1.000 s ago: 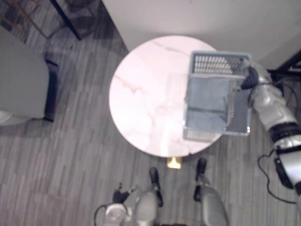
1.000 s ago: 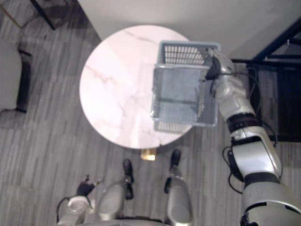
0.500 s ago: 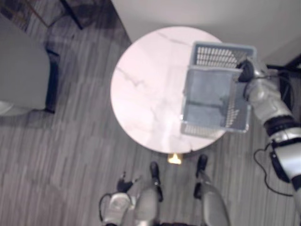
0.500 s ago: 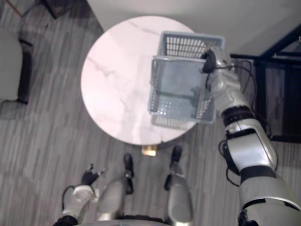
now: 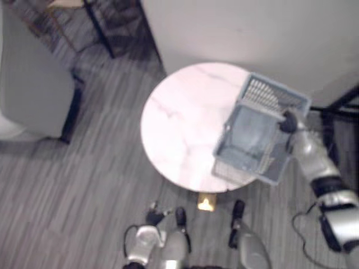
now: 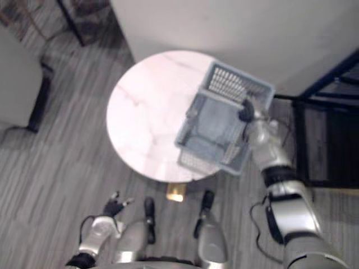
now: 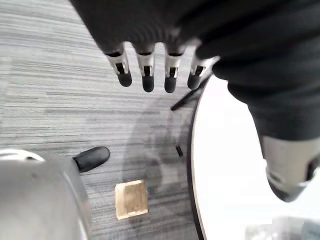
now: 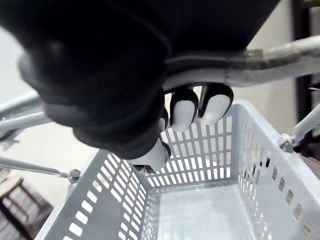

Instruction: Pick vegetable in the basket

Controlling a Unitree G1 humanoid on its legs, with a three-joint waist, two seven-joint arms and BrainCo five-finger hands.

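Currently the right hand (image 5: 288, 121) is clenched round the wire handle (image 8: 270, 57) of a grey perforated plastic basket (image 5: 253, 140), its white-tipped fingers (image 8: 215, 105) curled under the bar in its own wrist view. The basket sits tilted at about 4 o'clock on the round marble-topped table (image 5: 179, 123), with its outer corner hanging past the rim (whether its bottom touches the tabletop, I cannot tell). Seen along the right wrist, the basket's slotted walls and pale floor lie just beneath the hand.

The left hand (image 5: 152, 216) hangs low at about 7 o'clock from the table, apart from it, over the striped grey floor (image 5: 67, 190); its fingers (image 7: 146, 70) are straight and relaxed, grasping nothing. A small brass foot (image 7: 131, 199) shows on the floor beside the table's edge, at 6 o'clock. A grey chair (image 5: 31, 89) stands well apart at 9 o'clock, and a white wall (image 5: 252, 28) runs behind the table at 12 o'clock.
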